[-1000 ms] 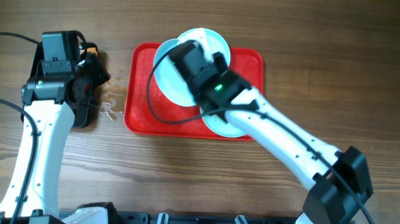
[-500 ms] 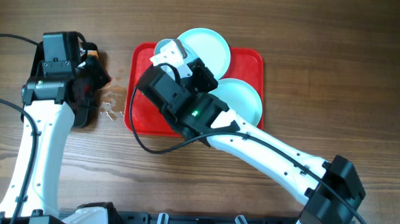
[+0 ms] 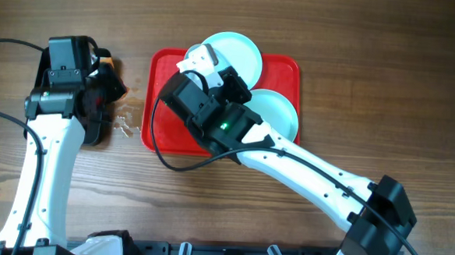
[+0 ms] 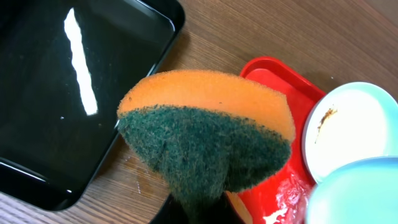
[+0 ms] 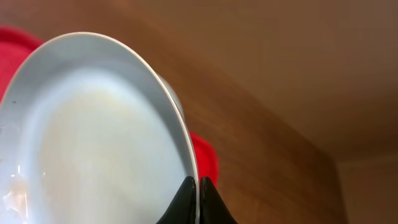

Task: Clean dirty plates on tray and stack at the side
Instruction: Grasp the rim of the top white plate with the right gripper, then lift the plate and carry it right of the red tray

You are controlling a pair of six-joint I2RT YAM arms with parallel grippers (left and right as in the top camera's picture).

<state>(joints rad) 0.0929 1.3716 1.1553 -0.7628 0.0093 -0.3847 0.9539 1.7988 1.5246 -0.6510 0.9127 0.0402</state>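
The right gripper (image 5: 198, 186) is closed on the rim of the held plate (image 5: 93, 137). The two dark fingertips pinch the edge from both sides. This plate stands steeply tilted over the far-left part of the tray (image 3: 162, 69), and from above only a small white piece of it (image 3: 194, 57) shows past the arm. I cannot tell if its lower edge touches the tray.

The far plate (image 3: 239, 50) lies flat on the far rim of the tray and a part of it goes out past that rim. The right plate (image 3: 279, 111) lies flat at the right edge of the tray, and the right arm covers its near side. These two plates are just beside each other.

The left gripper (image 3: 101, 78) is to the left of the tray, apart from it. Its fingers are closed on a sponge (image 4: 205, 137), orange on one face and dark green on the other, and the sponge is squeezed narrow where they pinch it. In the left wrist view a black tray (image 4: 50, 124) lies on the table (image 3: 371, 72) left of the tray. The same view shows a plate on the tray with a small brown smear (image 4: 324, 116) near its rim. A pale-blue plate edge (image 4: 354, 193) overlaps this plate from the front.
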